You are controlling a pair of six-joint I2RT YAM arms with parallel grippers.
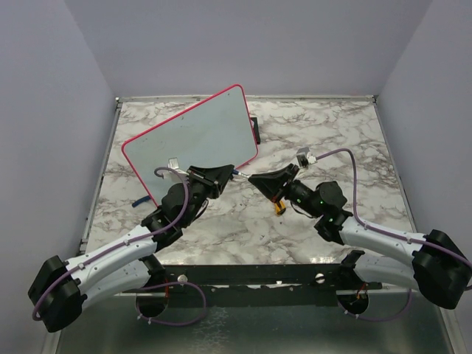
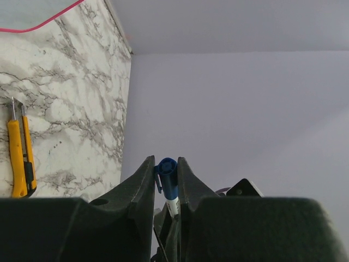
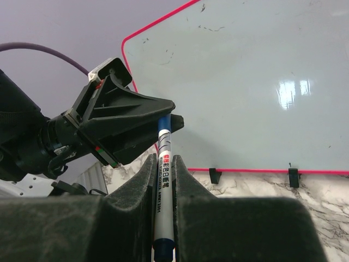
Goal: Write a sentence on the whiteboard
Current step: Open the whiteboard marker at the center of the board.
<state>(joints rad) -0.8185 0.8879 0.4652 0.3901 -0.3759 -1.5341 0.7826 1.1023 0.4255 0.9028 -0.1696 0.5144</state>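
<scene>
My left gripper [image 2: 165, 173] and right gripper [image 3: 163, 170] are both clamped on one blue marker [image 1: 241, 174], left on its capped end and right on its barrel (fingertips nearly meeting over the marble table [image 1: 324, 140]). The whiteboard [image 1: 192, 136] stands tilted at the back left, just behind them. A yellow box cutter [image 2: 19, 158] lies on the marble.

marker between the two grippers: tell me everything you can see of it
The marker is a slim pen, plastic by its look, with a white barrel printed in red and black and blue at both ends. One end is a blue cap with a clip, which appears to be on. It is held off the table, bridging the two arms: the right gripper clamps the barrel and the left gripper clamps the cap end. Nothing else touches it.
</scene>
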